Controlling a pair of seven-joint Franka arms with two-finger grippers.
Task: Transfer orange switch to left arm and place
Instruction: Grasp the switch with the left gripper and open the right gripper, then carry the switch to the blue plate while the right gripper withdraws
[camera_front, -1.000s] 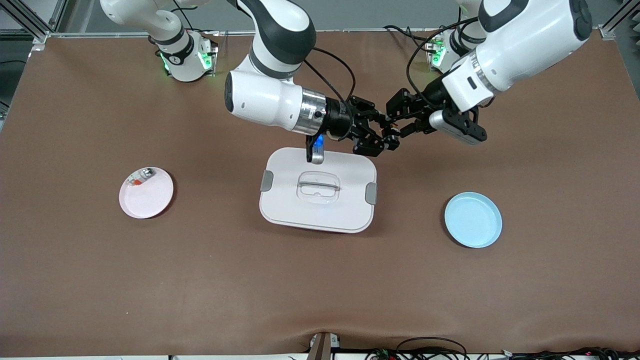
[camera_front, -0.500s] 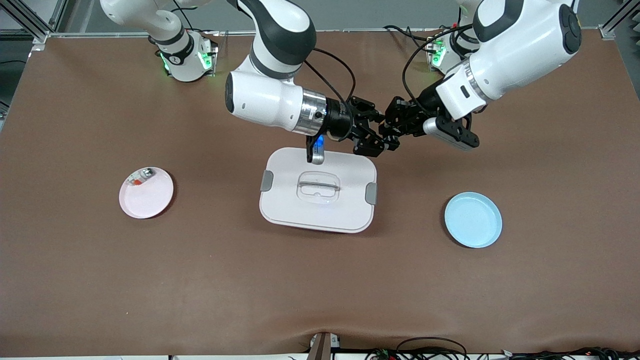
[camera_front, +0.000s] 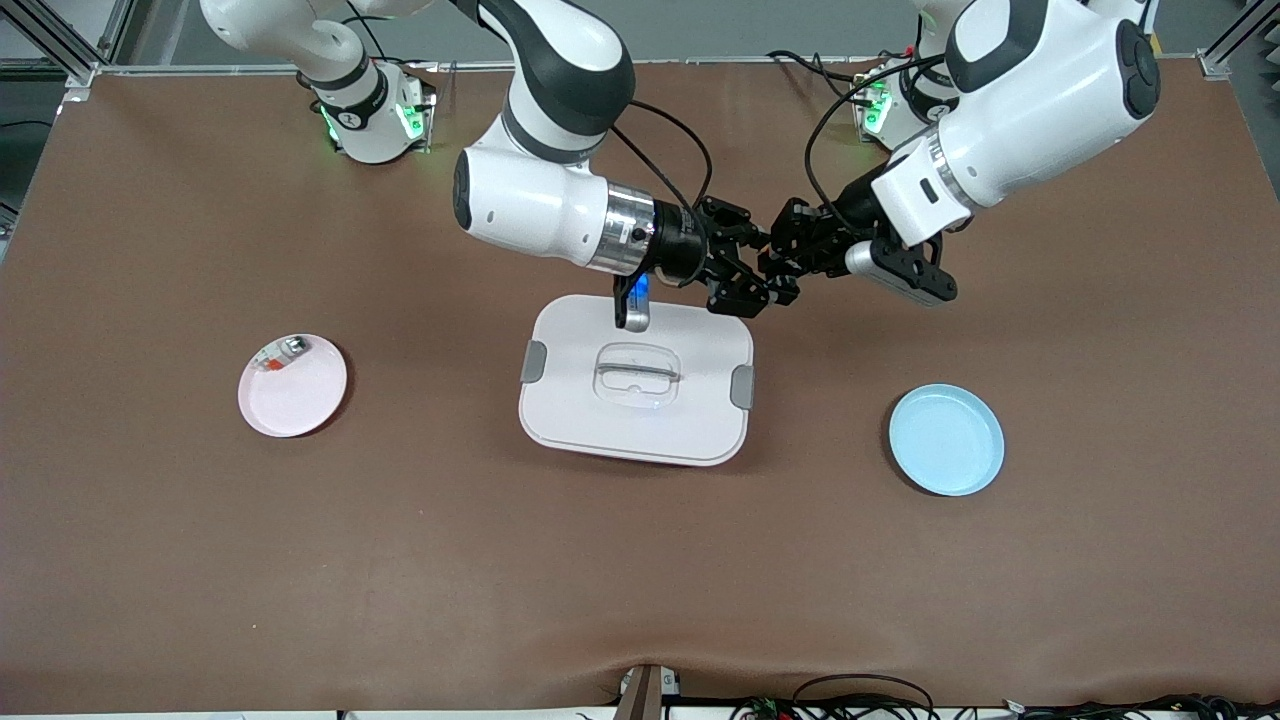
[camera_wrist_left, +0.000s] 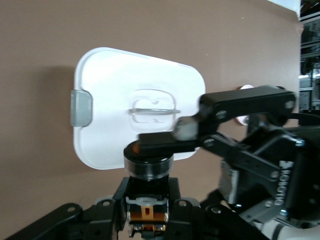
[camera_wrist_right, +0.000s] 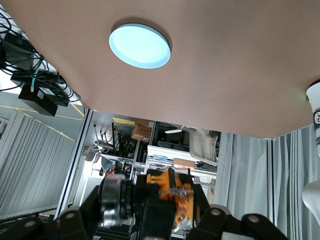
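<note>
The orange switch (camera_wrist_left: 148, 169), black with orange parts, hangs in the air between both grippers. In the front view the grippers meet above the corner of the white box (camera_front: 690, 420) that lies toward the left arm's end. My left gripper (camera_front: 787, 262) is shut on the switch's orange-banded end (camera_wrist_left: 148, 200). My right gripper (camera_front: 752, 283) is opening around the same switch (camera_wrist_right: 172, 197), and one of its fingers (camera_wrist_left: 165, 142) lies across the cap. The box also shows in the left wrist view (camera_wrist_left: 110, 100), below the switch.
A blue plate (camera_front: 946, 440) lies toward the left arm's end and also shows in the right wrist view (camera_wrist_right: 140, 46). A pink plate (camera_front: 300, 395) toward the right arm's end holds a small silver-and-clear part (camera_front: 285, 352). The box has grey side clips (camera_front: 741, 386).
The left gripper moved in toward the right gripper and closed around the switch. Over the last half second both arms barely shifted.
</note>
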